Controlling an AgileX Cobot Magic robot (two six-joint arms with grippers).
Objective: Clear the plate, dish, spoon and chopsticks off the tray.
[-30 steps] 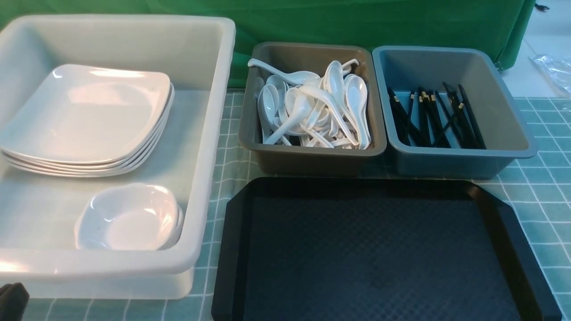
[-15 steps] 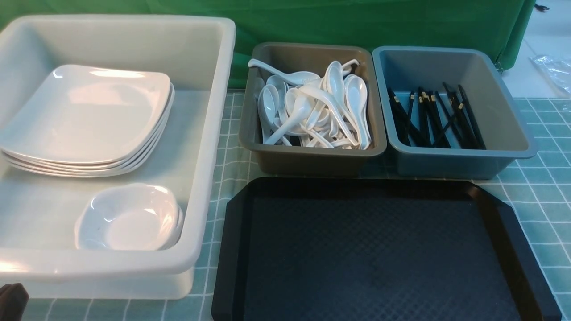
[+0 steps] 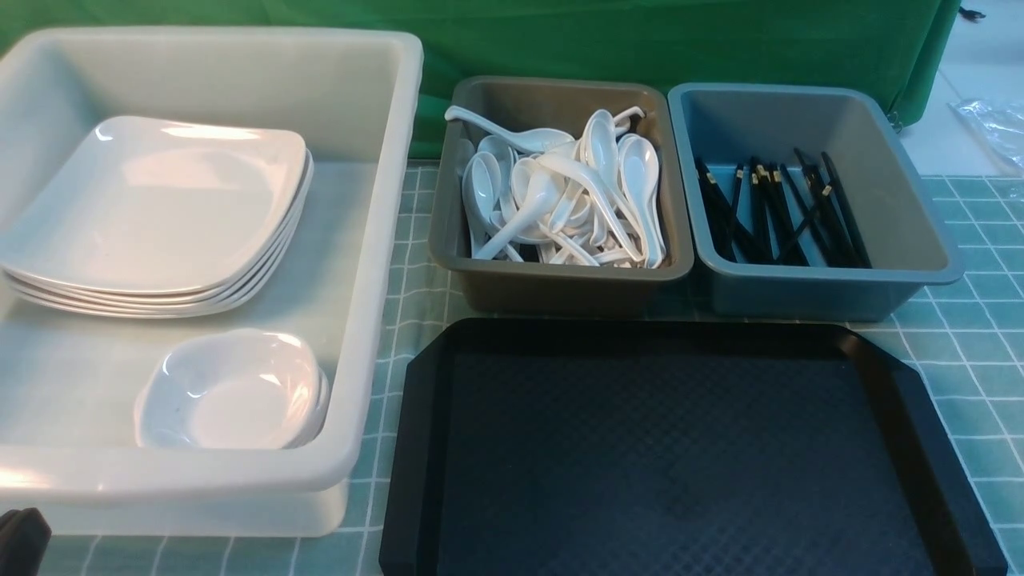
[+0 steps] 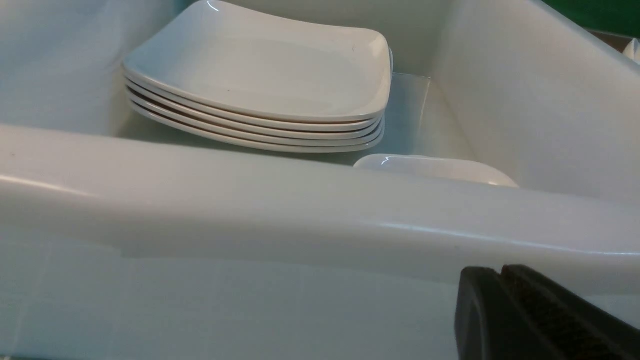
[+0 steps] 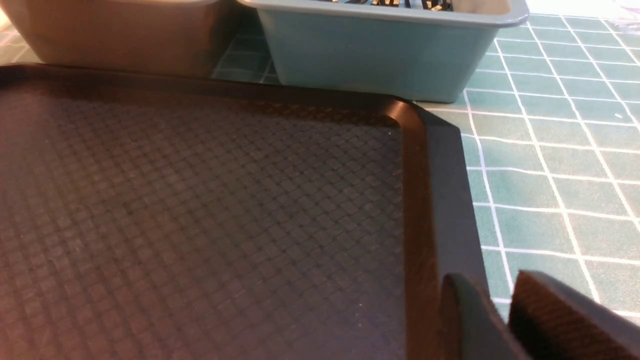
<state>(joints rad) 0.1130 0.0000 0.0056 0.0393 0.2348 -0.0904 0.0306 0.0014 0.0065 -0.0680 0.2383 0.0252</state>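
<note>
The black tray (image 3: pixel 416 448) lies at the near middle, its textured floor bare. A stack of white plates, topped by the plate (image 3: pixel 160 200), sits in the big white tub (image 3: pixel 376 240), also seen as the plate (image 4: pixel 260 70). The small dish (image 3: pixel 232 392) rests nested on others at the tub's near end. Several spoons (image 3: pixel 560 192) fill the brown tub and chopsticks (image 3: pixel 780 212) lie in the blue-grey tub. My left gripper (image 4: pixel 500 270) is shut and empty, just outside the white tub's near wall. My right gripper (image 5: pixel 492 280) stands slightly open, empty, over the tray's right rim (image 5: pixel 440 200).
The brown tub (image 3: pixel 560 296) and the blue-grey tub (image 3: pixel 800 300) stand side by side just behind the tray. A green checked cloth (image 3: pixel 968 352) covers the table. A green curtain hangs at the back.
The dark tip of my left gripper at the lower left corner has not moved. Nothing else in the front view has moved.
</note>
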